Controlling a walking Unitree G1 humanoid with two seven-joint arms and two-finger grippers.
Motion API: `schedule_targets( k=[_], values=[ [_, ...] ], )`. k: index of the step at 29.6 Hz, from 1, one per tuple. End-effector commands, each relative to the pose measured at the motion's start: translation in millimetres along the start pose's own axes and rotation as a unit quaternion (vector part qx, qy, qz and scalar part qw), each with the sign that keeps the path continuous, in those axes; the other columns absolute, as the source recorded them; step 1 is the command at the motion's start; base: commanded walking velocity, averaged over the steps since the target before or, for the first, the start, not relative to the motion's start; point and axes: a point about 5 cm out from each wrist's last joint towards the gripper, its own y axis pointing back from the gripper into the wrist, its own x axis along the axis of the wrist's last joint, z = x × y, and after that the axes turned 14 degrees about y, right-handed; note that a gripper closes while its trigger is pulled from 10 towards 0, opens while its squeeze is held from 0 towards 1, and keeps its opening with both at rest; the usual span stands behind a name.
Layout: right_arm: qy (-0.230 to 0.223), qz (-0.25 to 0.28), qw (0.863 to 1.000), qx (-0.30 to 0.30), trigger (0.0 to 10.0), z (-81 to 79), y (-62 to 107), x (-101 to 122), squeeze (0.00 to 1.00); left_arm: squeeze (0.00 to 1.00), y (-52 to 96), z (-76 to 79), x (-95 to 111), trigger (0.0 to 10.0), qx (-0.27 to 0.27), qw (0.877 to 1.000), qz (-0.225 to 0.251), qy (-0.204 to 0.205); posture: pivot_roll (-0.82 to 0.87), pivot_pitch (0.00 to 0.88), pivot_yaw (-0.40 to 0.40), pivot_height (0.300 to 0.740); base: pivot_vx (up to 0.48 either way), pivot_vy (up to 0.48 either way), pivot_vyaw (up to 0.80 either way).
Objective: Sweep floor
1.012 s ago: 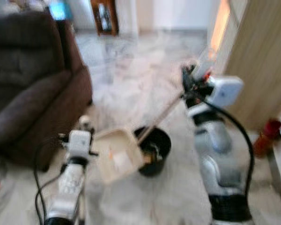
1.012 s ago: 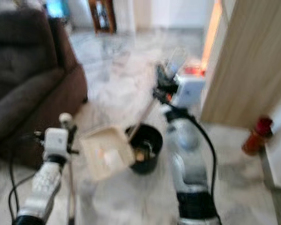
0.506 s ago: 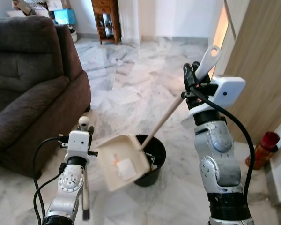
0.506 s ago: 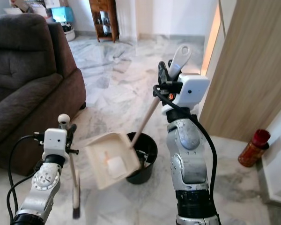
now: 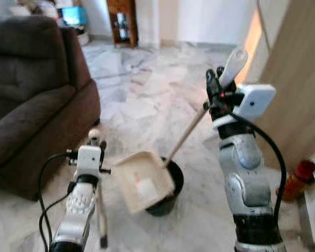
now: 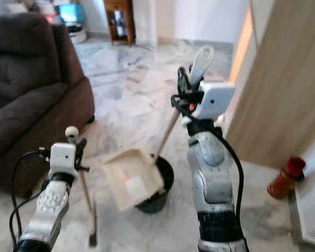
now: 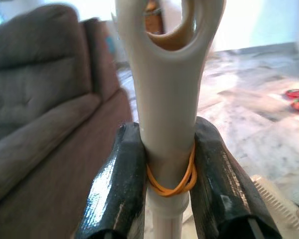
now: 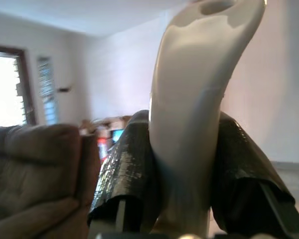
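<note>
My right gripper (image 5: 216, 90) is shut on the long cream handle (image 8: 189, 99) of a dustpan (image 5: 144, 181), raised at chest height. The pan hangs tilted over a black bin (image 5: 170, 184) on the marble floor, with a pale scrap and an orange bit lying inside it. Lower left, my left gripper (image 5: 94, 143) is shut on the top of a broom handle (image 7: 167, 99), which carries an orange rubber band. The broom stick (image 5: 101, 215) runs down toward the floor beside my left arm. Black fingers (image 7: 122, 184) press both sides of that handle.
A dark brown sofa (image 5: 31, 94) fills the left side. A wooden panel (image 5: 299, 79) stands on the right, with a red-capped bottle (image 5: 295, 178) at its foot. A wooden cabinet (image 5: 123, 21) is at the far back. Open marble floor (image 5: 147, 89) stretches ahead.
The view has shifted a little and blurred. The dustpan now covers more of the bin's mouth. Both grippers keep the same hold.
</note>
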Motion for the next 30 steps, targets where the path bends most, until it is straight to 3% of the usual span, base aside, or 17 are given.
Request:
schedule_targets(
  k=[1, 30],
  values=[
    [-0.032, 0.048, 0.998, 0.009, 10.0, -9.0, -4.6, 18.6, 0.00, 0.00, -2.8, -6.2, 8.4, 10.0, 0.004, 1.000, 0.021, -0.014, 0.13, 0.000, 0.054, 0.740, 0.292, 0.000, 0.00],
    [-0.032, 0.063, 0.998, -0.005, 10.0, -6.1, -6.3, 21.8, 0.00, 0.00, -3.8, -4.5, 7.8, 10.0, -0.002, 1.000, 0.022, -0.014, 0.13, 0.000, 0.058, 0.740, 0.294, 0.000, 0.00]
  ],
)
